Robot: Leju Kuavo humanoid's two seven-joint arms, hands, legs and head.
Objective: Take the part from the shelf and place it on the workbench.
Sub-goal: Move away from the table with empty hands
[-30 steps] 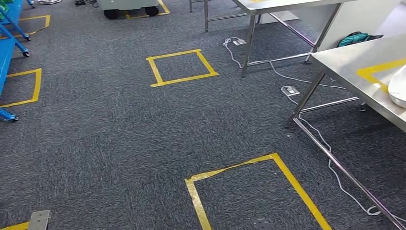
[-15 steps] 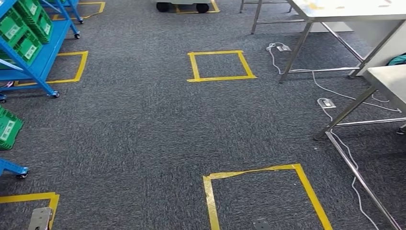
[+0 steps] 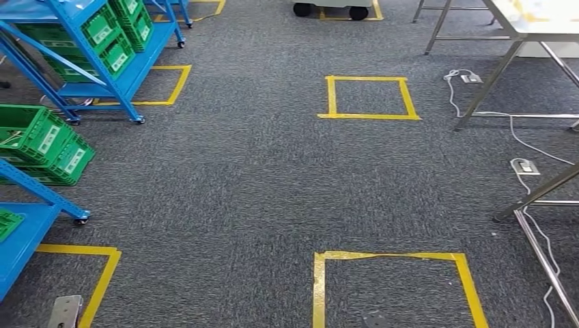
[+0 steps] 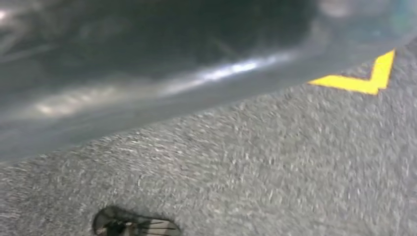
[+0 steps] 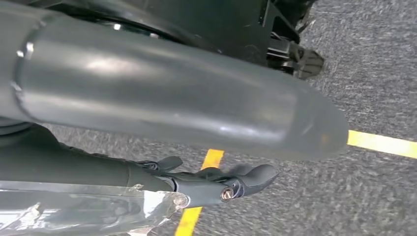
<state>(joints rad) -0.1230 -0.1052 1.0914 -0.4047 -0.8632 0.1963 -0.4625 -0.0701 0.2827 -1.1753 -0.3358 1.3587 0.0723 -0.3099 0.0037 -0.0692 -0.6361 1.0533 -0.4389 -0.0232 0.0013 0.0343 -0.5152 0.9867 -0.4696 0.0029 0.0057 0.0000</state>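
You face dark grey carpet (image 3: pixel 232 178), with the blue wheeled metal shelf (image 3: pixel 102 90) far left. The steel workbench (image 3: pixel 539 27) stands well apart from that shelf, across the floor. Green plastic bins (image 3: pixel 48 137) sit on the shelf. Their contents are too small to tell, so you cannot place the part. The right hand (image 5: pixel 147 98) has its dark fingers (image 5: pixel 246 179) stretched out, apart from the thumb. The left hand (image 4: pixel 147 73) is blurred, and you cannot tell how its fingers lie.

The far yellow tape square on the grey carpet (image 3: pixel 369 97) serves as landmark: blue metal shelves holding green plastic crates (image 3: pixel 102 41) stand left of it, steel-legged workbenches (image 3: pixel 526 27) right, another tape square (image 3: pixel 396 287) nearer.
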